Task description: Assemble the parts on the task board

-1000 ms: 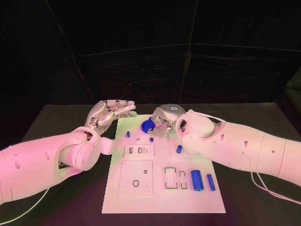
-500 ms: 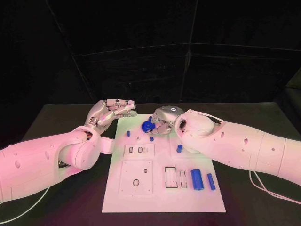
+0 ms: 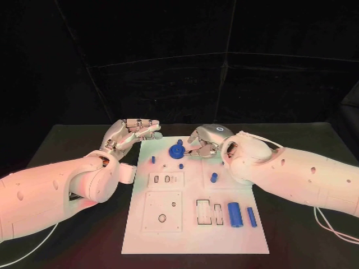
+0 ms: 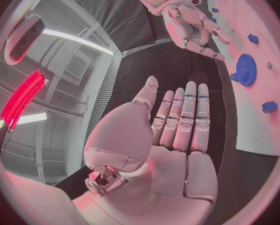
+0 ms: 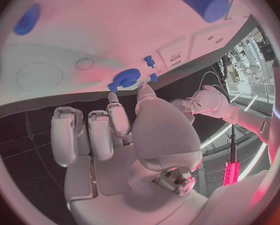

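The white task board (image 3: 196, 235) lies mid-table. A blue gear (image 3: 177, 150) stands on its far part, also seen as the gear (image 4: 245, 70) and gear (image 5: 124, 79). My right hand (image 3: 208, 138) hovers just right of the gear with its fingers curled in, holding nothing; its fingertips (image 4: 210, 44) stop short of the gear. My left hand (image 3: 133, 133) is open at the board's far left corner, palm (image 4: 177, 160) bare and fingers straight. Small blue pegs (image 3: 153, 159), (image 3: 181, 166), (image 3: 213, 177) stand on the board. Two blue cylinders (image 3: 234, 214), (image 3: 252, 216) lie at its right.
The board carries a raised square plate (image 3: 162, 212) with a hole, a slotted block (image 3: 166, 179) and two rectangular recesses (image 3: 203, 211). Both forearms flank the board, the left arm (image 3: 58, 188) and the right arm (image 3: 309, 176). Black table (image 3: 82, 246) surrounds it.
My right hand has drawn back to the right, away from the blue gear, which stays on the board. The left hand has hardly moved.
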`<state>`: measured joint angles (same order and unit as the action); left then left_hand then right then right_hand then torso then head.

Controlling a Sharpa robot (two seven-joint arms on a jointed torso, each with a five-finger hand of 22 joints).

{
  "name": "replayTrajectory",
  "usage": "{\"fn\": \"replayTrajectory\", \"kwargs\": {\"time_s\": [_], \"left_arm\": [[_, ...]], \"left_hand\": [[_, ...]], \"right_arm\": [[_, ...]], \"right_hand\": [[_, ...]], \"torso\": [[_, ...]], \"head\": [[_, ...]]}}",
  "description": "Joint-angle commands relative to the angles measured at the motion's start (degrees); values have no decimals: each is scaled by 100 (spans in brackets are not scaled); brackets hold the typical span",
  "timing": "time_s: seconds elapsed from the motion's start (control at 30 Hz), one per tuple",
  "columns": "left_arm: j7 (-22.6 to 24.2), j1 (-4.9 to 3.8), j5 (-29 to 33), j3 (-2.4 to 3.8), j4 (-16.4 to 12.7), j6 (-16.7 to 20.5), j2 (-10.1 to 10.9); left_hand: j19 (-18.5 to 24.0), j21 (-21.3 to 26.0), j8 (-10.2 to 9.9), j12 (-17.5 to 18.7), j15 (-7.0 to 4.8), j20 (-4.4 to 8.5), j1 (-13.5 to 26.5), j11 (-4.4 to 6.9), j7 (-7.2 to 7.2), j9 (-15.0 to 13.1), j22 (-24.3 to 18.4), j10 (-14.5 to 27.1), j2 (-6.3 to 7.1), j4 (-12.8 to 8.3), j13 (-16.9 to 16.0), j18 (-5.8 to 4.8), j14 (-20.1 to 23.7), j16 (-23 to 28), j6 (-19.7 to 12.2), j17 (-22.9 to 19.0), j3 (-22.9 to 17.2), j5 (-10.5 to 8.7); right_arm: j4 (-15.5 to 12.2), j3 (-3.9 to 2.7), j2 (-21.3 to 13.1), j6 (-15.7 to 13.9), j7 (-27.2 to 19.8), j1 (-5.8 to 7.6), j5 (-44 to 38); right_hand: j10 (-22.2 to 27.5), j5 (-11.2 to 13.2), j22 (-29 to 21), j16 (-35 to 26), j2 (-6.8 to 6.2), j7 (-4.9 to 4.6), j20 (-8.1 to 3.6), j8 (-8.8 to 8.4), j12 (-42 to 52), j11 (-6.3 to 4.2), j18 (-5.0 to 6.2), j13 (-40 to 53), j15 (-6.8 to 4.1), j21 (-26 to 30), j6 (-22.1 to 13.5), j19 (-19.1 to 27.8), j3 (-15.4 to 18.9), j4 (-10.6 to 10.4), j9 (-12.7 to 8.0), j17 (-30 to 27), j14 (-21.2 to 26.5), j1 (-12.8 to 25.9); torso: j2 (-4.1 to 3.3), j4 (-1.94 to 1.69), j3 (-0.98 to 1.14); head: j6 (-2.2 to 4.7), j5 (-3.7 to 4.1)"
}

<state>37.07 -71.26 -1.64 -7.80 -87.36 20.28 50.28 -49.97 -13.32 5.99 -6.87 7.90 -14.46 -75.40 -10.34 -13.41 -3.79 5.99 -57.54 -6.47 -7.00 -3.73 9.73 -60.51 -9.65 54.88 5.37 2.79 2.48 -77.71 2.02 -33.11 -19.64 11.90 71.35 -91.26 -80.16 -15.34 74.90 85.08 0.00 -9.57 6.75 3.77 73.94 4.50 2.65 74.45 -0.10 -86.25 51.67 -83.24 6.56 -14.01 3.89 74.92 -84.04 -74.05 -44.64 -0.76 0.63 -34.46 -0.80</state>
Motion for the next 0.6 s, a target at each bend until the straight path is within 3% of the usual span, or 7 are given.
{"fn": "replayTrajectory", "kwargs": {"time_s": [0.03, 0.13, 0.23, 0.4, 0.47, 0.6], "left_arm": [[31, -9, 0, 7, -6, -78, 15], [33, -9, 2, 6, -6, -85, 28], [36, -9, 21, 6, -1, -97, 33], [37, -8, 36, 6, 26, -112, 25], [37, -8, 37, 6, 29, -113, 22], [36, -8, 45, 6, 38, -118, 2]], "left_hand": [[-37, 28, -35, 35, 16, 1, 5, -19, -20, 7, -7, -31, -3, -31, 7, 71, -26, 28, 20, -8, 5, 23], [-38, 30, -36, 36, 16, 0, 4, -18, -16, 6, -8, -33, -6, -34, 7, 71, -27, 29, 23, -8, 2, 23], [-38, 30, -36, 36, 16, 0, 4, -18, -16, 6, -8, -33, -6, -34, 7, 71, -27, 29, 23, -8, 2, 23], [-39, 31, -37, 38, 16, 0, 2, -15, -12, 5, -10, -37, -10, -39, 6, 71, -30, 31, 26, -9, -1, 23], [-39, 31, -37, 38, 16, 0, 2, -15, -12, 5, -10, -37, -10, -39, 6, 71, -30, 31, 26, -9, -1, 23], [-40, 32, -37, 39, 15, 0, 2, -15, -11, 5, -10, -39, -10, -41, 5, 72, -32, 31, 28, -9, -2, 23]], "right_arm": [[-203, -5, -366, -528, -997, 40, 1145], [-294, -4, -708, -491, -1439, 57, 1907], [-330, -2, -1021, -483, -1827, 64, 2596], [-210, 2, -1402, -342, -2211, 65, 3079], [-164, 2, -1449, -344, -2257, 64, 3034], [-16, 3, -1542, -335, -2322, 59, 2756]], "right_hand": [[52, 172, 581, -34, 8, 15, -8, 18, -72, -9, -37, -57, 31, 30, 9, 33, -47, 210, 9, 136, -322, -394], [101, 228, 546, -58, -8, 22, -20, 46, -147, -22, -29, -117, 18, 50, 102, 63, -87, 438, 22, 92, -312, -741], [126, 69, 508, -81, -45, 33, -32, 26, -187, -36, -20, -147, 5, 71, 90, 93, -98, 595, 14, 52, -302, -944], [150, -46, 505, -83, -71, 35, -43, 55, -237, -43, -19, -185, -3, 76, 184, 96, -95, 751, 24, 66, -307, -1108], [158, -69, 503, -87, -76, 34, -44, 44, -250, -43, -19, -196, -4, 77, 174, 97, -101, 792, 19, 60, -306, -1154], [182, -83, 489, -94, -95, 27, -45, 15, -294, -39, -16, -232, -2, 85, 133, 108, -106, 879, 7, 50, -304, -1238]], "torso": [[18, 26, -5], [41, 67, -6], [56, 107, -5], [70, 154, 31], [69, 160, 36], [60, 133, 37]], "head": [[21, 7], [37, 8], [49, 35], [68, 91], [71, 90], [72, 122]]}}
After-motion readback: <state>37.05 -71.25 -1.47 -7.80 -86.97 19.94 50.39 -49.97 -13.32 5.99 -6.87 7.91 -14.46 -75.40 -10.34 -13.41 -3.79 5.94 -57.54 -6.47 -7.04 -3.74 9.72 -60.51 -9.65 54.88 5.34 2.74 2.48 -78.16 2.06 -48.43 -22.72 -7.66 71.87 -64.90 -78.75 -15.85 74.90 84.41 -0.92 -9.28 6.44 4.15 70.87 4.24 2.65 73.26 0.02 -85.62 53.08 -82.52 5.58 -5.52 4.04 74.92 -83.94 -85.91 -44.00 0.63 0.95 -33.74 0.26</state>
